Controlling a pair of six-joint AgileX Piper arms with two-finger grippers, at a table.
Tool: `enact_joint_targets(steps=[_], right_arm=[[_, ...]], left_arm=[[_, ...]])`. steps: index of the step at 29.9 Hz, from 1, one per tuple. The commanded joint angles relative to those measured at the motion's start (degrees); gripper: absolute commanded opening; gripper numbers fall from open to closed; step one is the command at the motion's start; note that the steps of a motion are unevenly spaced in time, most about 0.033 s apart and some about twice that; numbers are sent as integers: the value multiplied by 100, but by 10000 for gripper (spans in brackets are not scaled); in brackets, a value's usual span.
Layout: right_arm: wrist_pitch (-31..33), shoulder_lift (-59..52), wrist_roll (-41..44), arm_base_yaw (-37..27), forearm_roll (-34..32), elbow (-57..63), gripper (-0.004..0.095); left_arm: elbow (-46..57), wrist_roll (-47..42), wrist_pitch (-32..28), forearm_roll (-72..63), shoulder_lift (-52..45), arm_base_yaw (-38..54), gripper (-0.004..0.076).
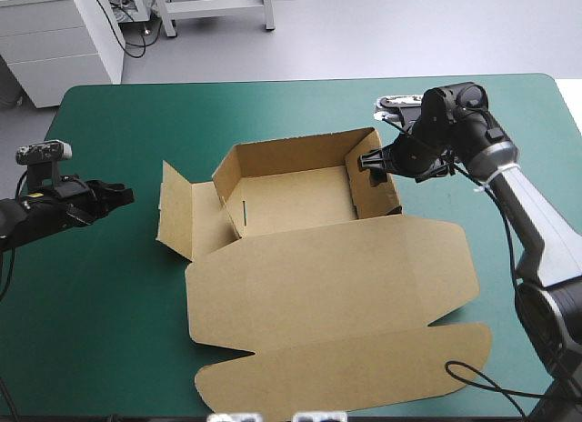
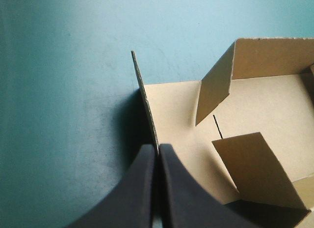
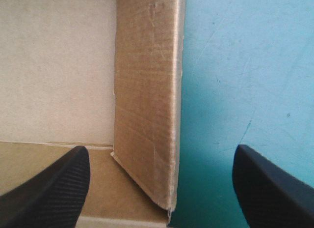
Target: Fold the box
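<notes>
Fingers of my left gripper [image 1: 128, 195] are pressed together, aimed at the brown box [image 1: 300, 199] and just short of its raised left flap [image 1: 175, 208] (edge-on from my wrist). My right gripper [image 1: 371, 165] is spread, straddling the upright right wall [image 3: 147, 100], one finger inside, one over the teal-green cover [image 1: 109, 331].
</notes>
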Motion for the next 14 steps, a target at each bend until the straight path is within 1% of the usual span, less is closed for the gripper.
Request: enact_joint_targets(steps=[1,8,12,14], right_arm=[[11,9,-39,-11,-35,-106,738],[11,450,-98,-11,-1,-106,730],[11,531,-172,-11,-1,-106,665],[11,554,-236,-11,-1,-106,613]], left_arm=[[-158,2,-162,-298,-114,-22,8],[-158,2,-175,-298,-114,-22,8],[-158,2,-175,-298,-114,-22,8],[-158,2,-190,-298,-114,-22,8]])
